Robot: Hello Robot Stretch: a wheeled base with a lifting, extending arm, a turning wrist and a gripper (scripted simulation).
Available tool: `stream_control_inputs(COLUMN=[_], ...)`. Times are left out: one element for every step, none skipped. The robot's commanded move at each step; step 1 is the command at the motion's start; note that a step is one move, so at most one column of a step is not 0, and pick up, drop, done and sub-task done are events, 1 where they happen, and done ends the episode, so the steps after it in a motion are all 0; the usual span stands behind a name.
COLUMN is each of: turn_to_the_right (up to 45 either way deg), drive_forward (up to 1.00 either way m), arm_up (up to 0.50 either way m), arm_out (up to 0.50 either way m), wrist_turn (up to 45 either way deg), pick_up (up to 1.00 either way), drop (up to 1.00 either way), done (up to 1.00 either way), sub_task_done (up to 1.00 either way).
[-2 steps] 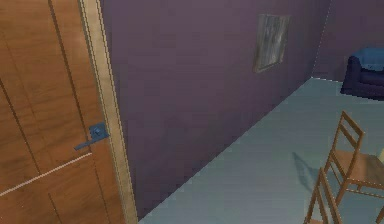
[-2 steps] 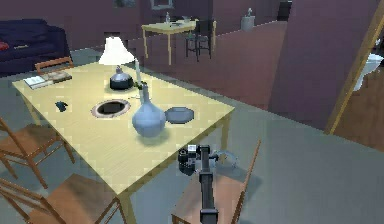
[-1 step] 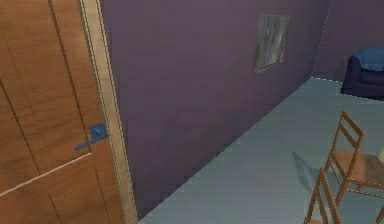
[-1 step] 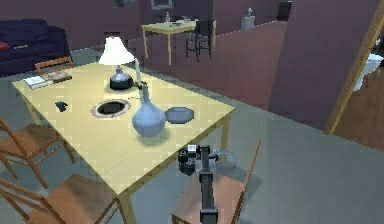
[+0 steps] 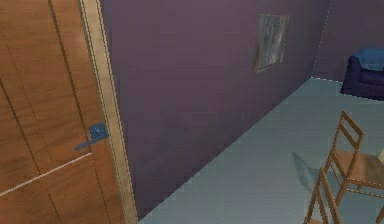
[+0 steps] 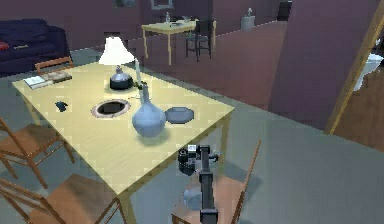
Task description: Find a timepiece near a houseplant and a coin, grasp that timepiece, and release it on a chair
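Wood chair (image 6: pixel 238 200) is seen near the hand (image 6: pixel 186 160), lower middle. Whether a timepiece is held, and how the hand is set, cannot be told; release is judged pending.

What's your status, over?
End effector near table edge and a wooden chair; cannot tell if it holds anything. Small dark item on table, too small to name. Blue vase close by.
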Motion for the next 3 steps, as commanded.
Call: stream_control_inputs(turn_to_the_right=[0.0, 0.0, 0.0], drive_forward=[0.0, 0.0, 0.0], arm_up=[0.1, 0.0, 0.0], arm_out=[0.0, -0.08, 0.0], wrist_turn=[0.0, 0.0, 0.0], pick_up=[0.0, 0.0, 0.0], drop=[0.0, 0.0, 0.0], done=[0.0, 0.0, 1.0], sub_task_done=[0.0, 0.0, 0.0])
